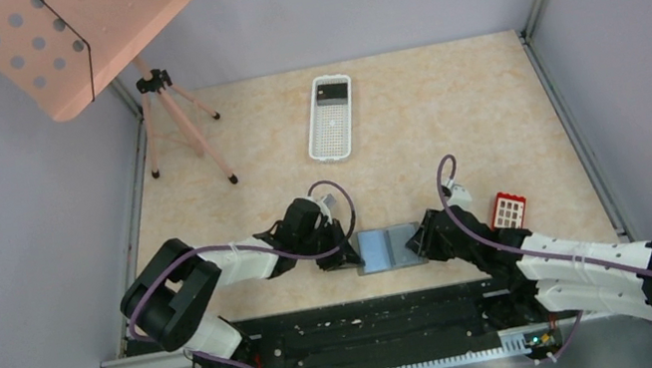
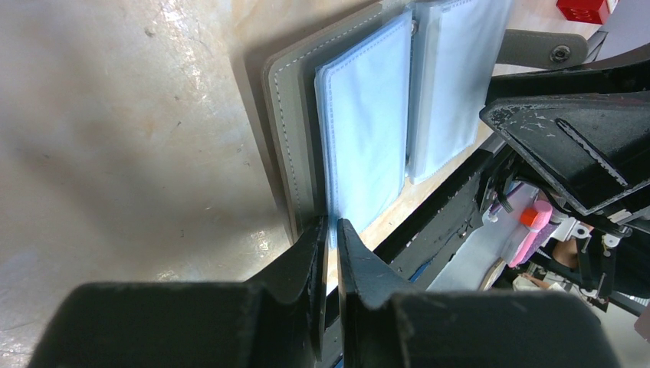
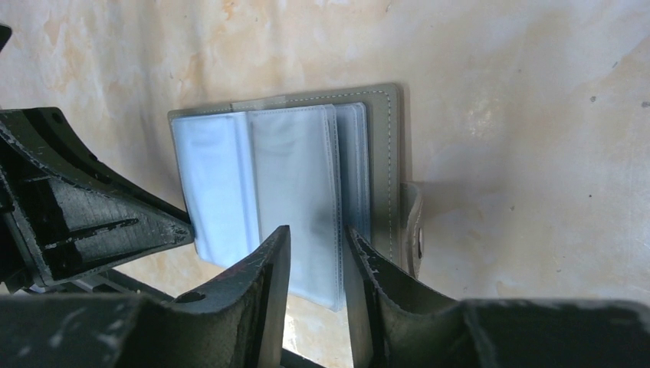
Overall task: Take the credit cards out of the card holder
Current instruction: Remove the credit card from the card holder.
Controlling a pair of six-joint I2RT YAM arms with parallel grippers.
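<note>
The grey card holder (image 1: 389,247) lies open near the table's front edge, its blue-grey pocket pages up. My left gripper (image 1: 351,252) is at its left edge. In the left wrist view the gripper (image 2: 331,224) is shut on the near corner of a pale blue pocket page (image 2: 366,123). My right gripper (image 1: 417,244) is at the holder's right side. In the right wrist view it (image 3: 316,230) is open and straddles the edge of a pocket page (image 3: 295,176). A red block with white squares (image 1: 509,208) lies on the table to the right. I cannot tell a pale card from the pockets.
A white perforated basket (image 1: 331,117) with a dark item in it stands mid-table at the back. A pink tripod stand (image 1: 174,120) is at the back left. The black base rail (image 1: 367,324) runs just in front of the holder. Walls enclose the table.
</note>
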